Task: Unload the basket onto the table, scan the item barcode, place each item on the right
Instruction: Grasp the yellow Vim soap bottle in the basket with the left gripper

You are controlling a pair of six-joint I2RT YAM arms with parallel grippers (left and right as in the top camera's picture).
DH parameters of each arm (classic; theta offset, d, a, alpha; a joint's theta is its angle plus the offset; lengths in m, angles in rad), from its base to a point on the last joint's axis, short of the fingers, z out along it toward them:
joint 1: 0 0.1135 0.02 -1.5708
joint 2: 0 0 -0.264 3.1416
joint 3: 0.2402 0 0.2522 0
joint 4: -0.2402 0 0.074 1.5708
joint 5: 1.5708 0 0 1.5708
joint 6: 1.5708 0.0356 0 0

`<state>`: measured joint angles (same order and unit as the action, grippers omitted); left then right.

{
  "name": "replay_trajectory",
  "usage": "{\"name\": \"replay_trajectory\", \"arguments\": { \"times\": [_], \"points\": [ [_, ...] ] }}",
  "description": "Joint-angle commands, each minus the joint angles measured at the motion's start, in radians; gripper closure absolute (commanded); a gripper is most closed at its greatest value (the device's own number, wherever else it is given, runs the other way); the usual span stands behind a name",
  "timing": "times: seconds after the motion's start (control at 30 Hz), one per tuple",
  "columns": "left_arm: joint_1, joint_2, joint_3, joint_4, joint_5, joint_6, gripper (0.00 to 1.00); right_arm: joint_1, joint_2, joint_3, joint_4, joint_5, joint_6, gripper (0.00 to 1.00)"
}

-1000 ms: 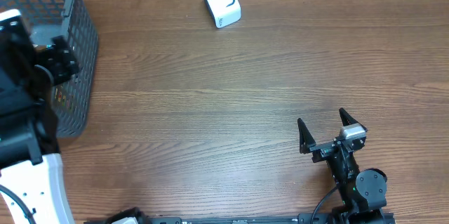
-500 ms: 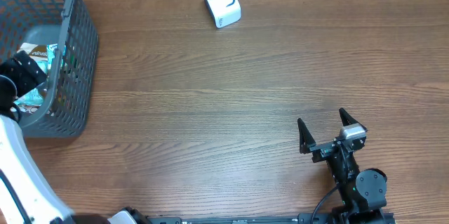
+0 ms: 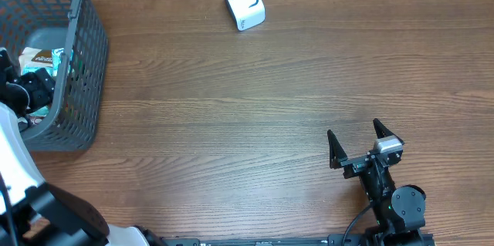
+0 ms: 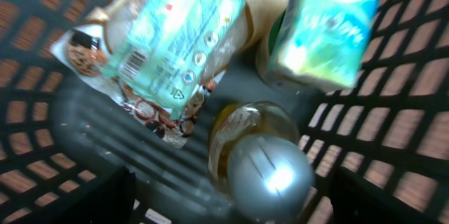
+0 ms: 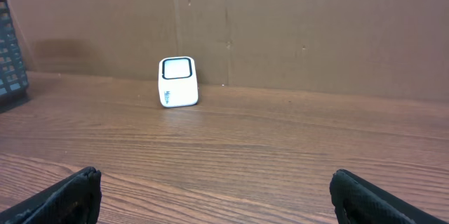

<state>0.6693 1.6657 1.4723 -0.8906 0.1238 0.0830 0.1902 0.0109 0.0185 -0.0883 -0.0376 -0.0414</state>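
The grey mesh basket (image 3: 85,61) stands at the table's far left. My left gripper (image 3: 35,92) reaches down inside it and is open. In the left wrist view it (image 4: 242,206) hangs over a jar with a silver lid (image 4: 270,171), its dark fingers (image 4: 98,196) well apart on either side. Beyond the jar lie a teal packet with a barcode (image 4: 179,31), a green and blue carton (image 4: 326,27) and a cookie packet (image 4: 151,108). The white scanner (image 3: 244,2) stands at the back edge. My right gripper (image 3: 359,144) rests open at the front right, empty.
In the right wrist view the scanner (image 5: 178,81) faces my right gripper (image 5: 214,199) across bare wood, with a cardboard wall (image 5: 316,27) behind it. The basket's corner (image 5: 10,48) shows at the far left. The mesh walls (image 4: 393,112) close in around the left gripper.
The left arm has swung off the basket's top and its gripper has dropped inside, uncovering the packets. The right arm has not moved.
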Motion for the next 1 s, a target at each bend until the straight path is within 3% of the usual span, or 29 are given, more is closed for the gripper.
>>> {"name": "replay_trajectory", "arguments": {
  "times": [0.0,0.3,0.5,0.8,0.97],
  "points": [
    [-0.002,0.042,0.016,0.002,0.018,0.055,0.14,-0.003,-0.008,-0.010,0.006,-0.002,-0.005,0.00],
    [-0.002,0.122,0.016,0.007,0.034,0.074,0.22,-0.003,-0.008,-0.010,0.006,-0.002,-0.005,0.00],
    [-0.009,0.175,0.016,0.016,0.060,0.074,0.32,-0.003,-0.008,-0.010,0.006,-0.002,-0.005,0.00],
    [-0.009,0.178,0.016,0.056,0.060,0.074,0.35,-0.003,-0.008,-0.010,0.006,-0.002,-0.005,0.00],
    [-0.009,0.178,0.016,0.074,0.061,0.074,0.25,-0.003,-0.008,-0.010,0.006,-0.002,-0.005,0.00]
  ]
}}
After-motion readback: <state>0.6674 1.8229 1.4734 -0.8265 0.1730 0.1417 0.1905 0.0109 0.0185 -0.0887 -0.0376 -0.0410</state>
